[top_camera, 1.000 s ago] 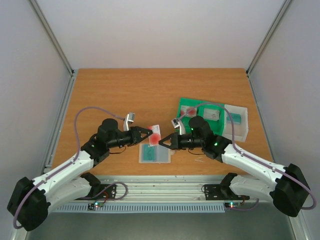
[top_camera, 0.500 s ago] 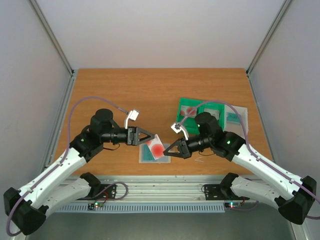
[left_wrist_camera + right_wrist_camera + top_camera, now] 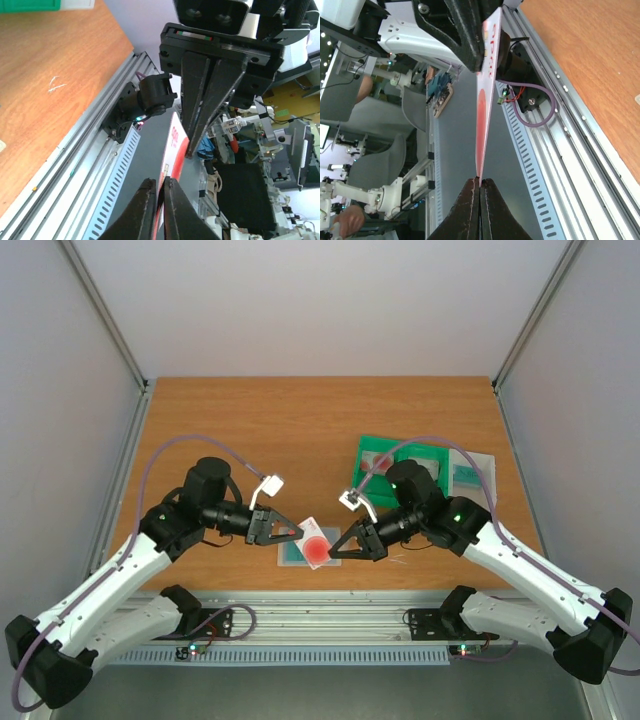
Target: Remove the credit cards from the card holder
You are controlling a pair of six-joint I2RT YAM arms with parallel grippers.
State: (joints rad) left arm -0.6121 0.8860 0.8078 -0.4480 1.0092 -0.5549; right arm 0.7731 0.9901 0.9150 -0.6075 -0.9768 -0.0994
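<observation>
Top external. A: State of the left gripper?
B: Closed on the thin white plastic card with red marks, pinching its left edge. Left wrist view agrees: both fingers drawn in, the card edge-on between them.
A: And the right gripper?
B: Jaws pressed together on the opposite edge of the same card. Right wrist view shows that pinch at the card's near end, with the left gripper at the far end. The card is off the table, tilted, bridging the two grippers, which face each other tip to tip.
A: Below it?
B: Flat translucent pale blue-grey card holder, lying on the brown wooden table near the front edge, partly hidden under the raised card. A teal card shows in its left pocket. Right pocket is covered, cannot tell.
A: Farther out?
B: Green compartment tray behind the right arm, with a clear plastic box just beside its right side. Contents too small to read.
</observation>
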